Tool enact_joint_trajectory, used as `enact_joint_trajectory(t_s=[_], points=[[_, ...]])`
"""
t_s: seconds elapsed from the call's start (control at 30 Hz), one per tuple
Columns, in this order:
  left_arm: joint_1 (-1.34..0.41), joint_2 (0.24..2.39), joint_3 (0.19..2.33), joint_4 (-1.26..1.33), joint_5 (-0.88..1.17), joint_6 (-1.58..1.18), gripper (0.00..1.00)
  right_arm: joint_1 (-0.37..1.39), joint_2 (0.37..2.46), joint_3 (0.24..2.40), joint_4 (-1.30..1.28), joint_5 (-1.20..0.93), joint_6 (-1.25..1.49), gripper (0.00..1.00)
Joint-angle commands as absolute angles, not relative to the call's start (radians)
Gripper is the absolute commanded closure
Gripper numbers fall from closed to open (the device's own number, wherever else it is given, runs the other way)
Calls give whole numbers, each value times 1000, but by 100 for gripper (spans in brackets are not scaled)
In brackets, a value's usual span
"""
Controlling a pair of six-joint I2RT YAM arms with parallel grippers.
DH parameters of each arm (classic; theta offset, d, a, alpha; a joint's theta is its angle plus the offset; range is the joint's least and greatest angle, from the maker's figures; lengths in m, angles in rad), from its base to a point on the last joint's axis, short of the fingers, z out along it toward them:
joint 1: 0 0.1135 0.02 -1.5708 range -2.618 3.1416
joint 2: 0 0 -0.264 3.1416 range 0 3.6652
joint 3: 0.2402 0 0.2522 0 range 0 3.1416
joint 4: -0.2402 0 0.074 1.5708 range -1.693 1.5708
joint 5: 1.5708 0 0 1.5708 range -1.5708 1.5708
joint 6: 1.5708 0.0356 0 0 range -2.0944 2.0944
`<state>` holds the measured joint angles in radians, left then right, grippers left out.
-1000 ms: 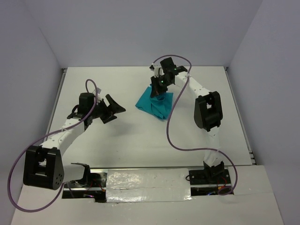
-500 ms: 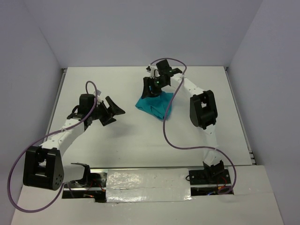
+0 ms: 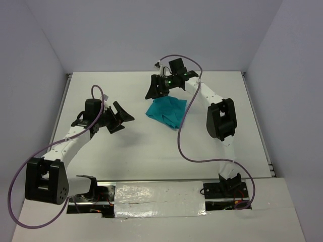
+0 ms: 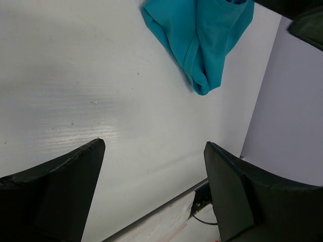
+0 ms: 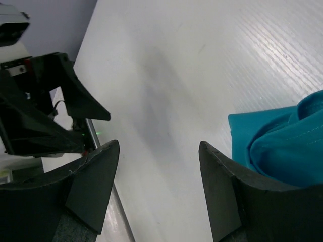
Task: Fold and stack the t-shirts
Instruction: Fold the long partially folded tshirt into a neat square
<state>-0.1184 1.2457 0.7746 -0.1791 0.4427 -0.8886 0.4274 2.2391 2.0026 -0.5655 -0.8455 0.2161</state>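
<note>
— White table (image 3: 126, 151), pale walls on three sides. Where is the t-shirt (image 3: 166, 111)?
— It lies towards the far middle of the table, a teal heap, loosely folded and rumpled, with a thick hem showing at one edge.
— And the right gripper (image 3: 151, 88)?
— It hovers by the cloth's far left corner, fingers spread apart, grasping nothing.
— The left gripper (image 3: 127, 121)?
— It hangs above bare table, well to the left of the shirt, fingers wide apart and empty too.

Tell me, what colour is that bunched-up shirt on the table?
The t-shirt is plain teal, no print; clearest in the left wrist view.
</note>
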Motion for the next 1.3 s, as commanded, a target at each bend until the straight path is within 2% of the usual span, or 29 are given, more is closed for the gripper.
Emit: enact_joint_trajectory(t_s=[0.0,0.03,0.07,0.13,0.3,0.43,0.93,1.1,1.13,1.27], points=[[-112,1236,808,-181,440,-868,7,423,2077,1994,-482,-879,193,29],[-112,1233,810,-183,437,-867,7,422,2056,1988,-518,-827,171,30],[-112,1227,810,-186,434,-865,7,416,2036,1979,-537,-689,143,32],[-112,1220,808,-189,428,-864,7,381,1981,1924,-567,-623,80,34],[-112,1213,788,-173,434,-864,7,362,1928,1763,-652,-483,-178,22],[-112,1226,781,-156,443,-870,7,364,1922,1664,-588,-459,-212,24],[-112,1204,753,-149,443,-882,7,368,2144,1810,-595,-451,-249,29],[-112,1209,759,-152,443,-881,7,376,2161,1830,-607,-525,-256,35],[-112,1210,759,-150,443,-882,7,380,2157,1830,-610,-534,-264,42],[-112,1209,759,-150,443,-884,7,391,2100,1777,-577,-580,-275,57]])
